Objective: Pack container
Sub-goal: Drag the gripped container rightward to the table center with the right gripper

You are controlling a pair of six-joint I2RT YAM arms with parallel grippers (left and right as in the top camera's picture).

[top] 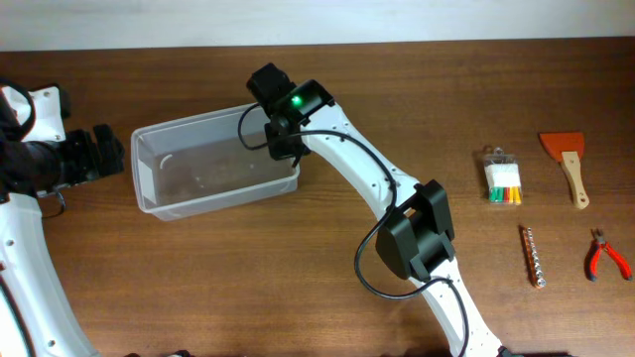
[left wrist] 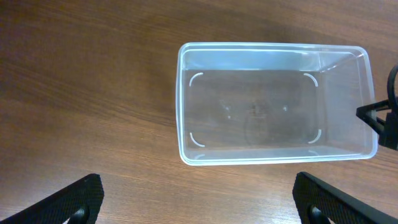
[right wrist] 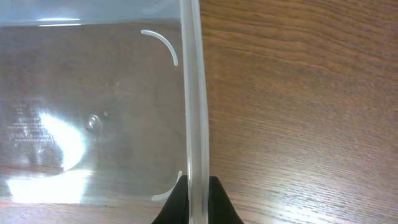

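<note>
The container is a clear plastic bin with rounded corners, empty, lying left of centre on the wooden table. It also shows in the left wrist view and the right wrist view. My right gripper is shut on the container's right wall, one finger inside and one outside. My left gripper is open and empty, just left of the container, its fingers wide apart.
At the right of the table lie a clear case of coloured bits, an orange scraper with a wooden handle, a copper-coloured bit strip and red-handled pliers.
</note>
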